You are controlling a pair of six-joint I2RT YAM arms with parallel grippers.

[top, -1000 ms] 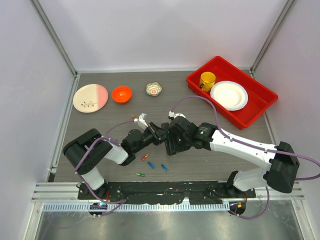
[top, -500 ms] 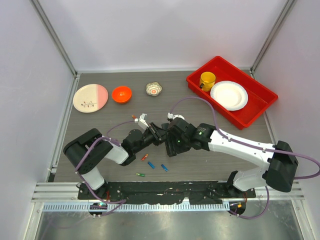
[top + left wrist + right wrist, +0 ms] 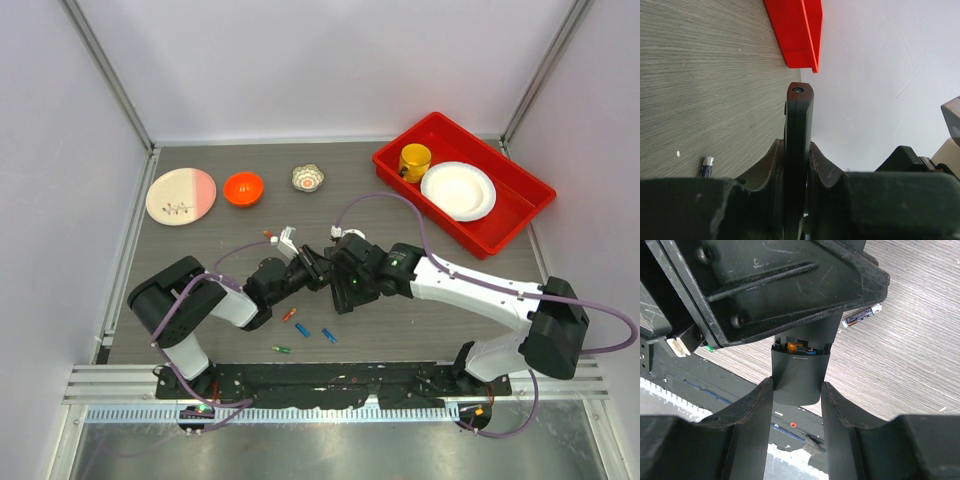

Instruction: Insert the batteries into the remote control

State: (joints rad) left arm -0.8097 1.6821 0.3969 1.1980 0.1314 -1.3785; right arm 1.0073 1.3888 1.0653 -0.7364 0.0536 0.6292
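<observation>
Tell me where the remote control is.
Mid-table in the top view, beyond the loose batteries, the remote control is clamped between the left tool and right tool.

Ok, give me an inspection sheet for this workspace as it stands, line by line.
Surface: grey wood-grain table, no spills seen.
Job's things: remote control gripped, an orange battery in its recess; loose batteries lie on the table.
Clutter: pink plate, orange bowl, patterned bowl, red tray holding a yellow cup and a white plate.
Grippers: left gripper shut on the remote control's edge; right gripper shut on its end.
Cables: purple cables loop over the table.
Surroundings: white walls, metal frame posts.
</observation>
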